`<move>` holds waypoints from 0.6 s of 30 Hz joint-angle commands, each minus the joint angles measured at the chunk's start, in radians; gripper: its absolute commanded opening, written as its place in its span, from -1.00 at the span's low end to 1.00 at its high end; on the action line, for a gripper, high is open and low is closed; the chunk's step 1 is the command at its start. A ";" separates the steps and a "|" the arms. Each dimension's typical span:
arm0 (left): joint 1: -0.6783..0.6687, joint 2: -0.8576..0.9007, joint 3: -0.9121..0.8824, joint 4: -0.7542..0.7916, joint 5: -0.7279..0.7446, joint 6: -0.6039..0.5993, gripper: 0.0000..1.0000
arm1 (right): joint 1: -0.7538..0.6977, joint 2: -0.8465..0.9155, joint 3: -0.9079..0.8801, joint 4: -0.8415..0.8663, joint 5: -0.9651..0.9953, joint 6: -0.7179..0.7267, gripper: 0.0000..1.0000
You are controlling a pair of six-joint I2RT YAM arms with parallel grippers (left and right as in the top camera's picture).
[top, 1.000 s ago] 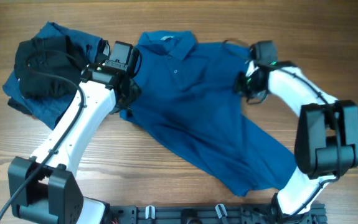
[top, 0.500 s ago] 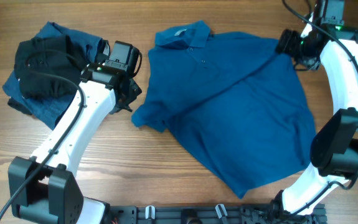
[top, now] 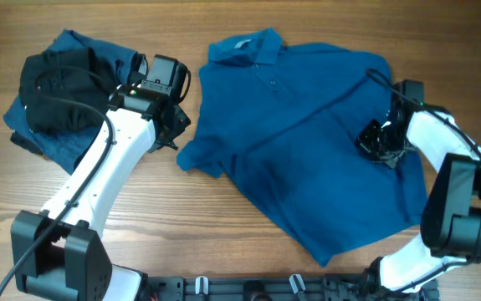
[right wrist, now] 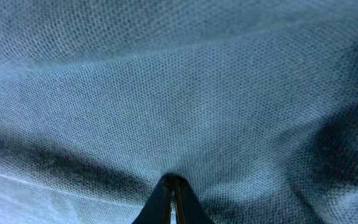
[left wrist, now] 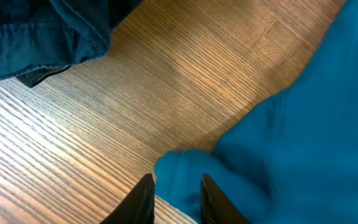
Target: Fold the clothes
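Wood-grain worktop (top: 198,238), warm light brown, grain running left to right, filling the overhead view to every edge. Streaks of glare on the bare wood in the left wrist view. Along the near edge, a black rail (top: 257,289) carrying both arm bases. Room past the worktop out of frame.

Spread across the middle and right: polo (top: 307,150), medium blue, front up, collar (top: 244,48) at the far side with the placket below it. Long creases slanting over the chest, a darker patch lower down, hem toward the near right corner. Sleeve (top: 194,157) nearest the left arm bunched into a small fold on bare wood.

At the far left, apart from the polo's body: a heap, black garment (top: 56,88) lying on darker blue cloth (top: 52,142).

Left hand (left wrist: 176,180) well above the wood at that sleeve, fingers a little apart, the sleeve's rolled edge lying beyond the fingertips, so not gripping the polo. A corner of the darker blue cloth at the top left of that same view.

Right hand (right wrist: 172,186) down on the polo's right half, between chest and side edge. Fingers closed tight together, tips against the knit. Whether pinching any cloth between them, cannot tell.
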 commanded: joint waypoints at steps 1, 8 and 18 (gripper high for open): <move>0.006 -0.011 0.000 0.011 0.008 0.014 -0.51 | -0.009 0.116 -0.061 0.194 0.123 0.084 -0.91; 0.006 -0.011 0.000 0.011 0.020 0.014 -0.23 | -0.052 0.182 0.304 0.168 0.138 0.016 -0.91; 0.004 -0.011 0.000 0.008 0.049 0.061 0.25 | -0.120 0.175 0.670 -0.185 -0.103 -0.142 -0.77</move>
